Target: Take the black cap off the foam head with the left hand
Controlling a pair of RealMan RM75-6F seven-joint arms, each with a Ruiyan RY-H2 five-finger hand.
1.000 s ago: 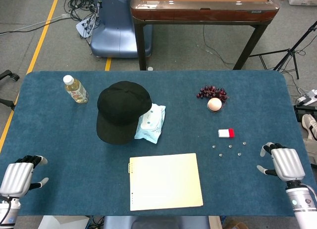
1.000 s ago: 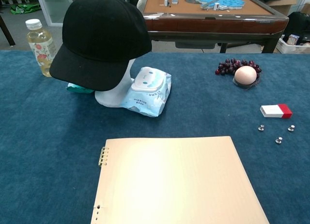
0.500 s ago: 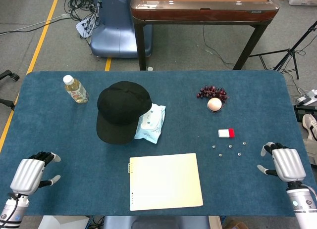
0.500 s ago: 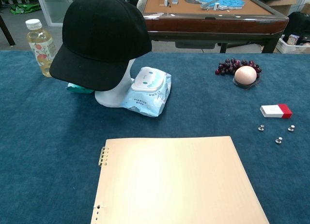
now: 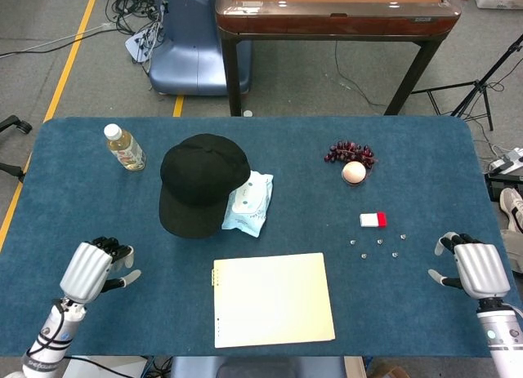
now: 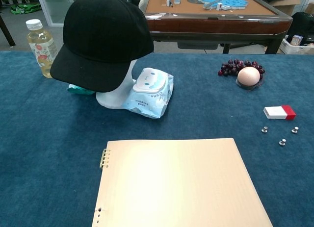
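Since cap is not yet touched, the reach is what matters:
cap: black cap [image 5: 201, 182] sits on foam head [image 6: 117, 92], far-left part of table [image 5: 425, 157], brim pointing toward the robot
left hand: left hand [image 5: 91, 269] at near-left table edge, holds nothing, fingers loosely apart; cap lies ahead and to its right, well apart
right hand: right hand [image 5: 476, 269] at near-right edge, holds nothing, fingers apart; much farther from cap
path: looks free between left hand and brim
nearby: wipes pack [image 5: 248, 202] touches head on the right; bottle [image 5: 124, 147] left of cap; notebook [image 5: 273, 299] near centre, off the path
risk: my guess, lifting by brim could tip head onto wipes
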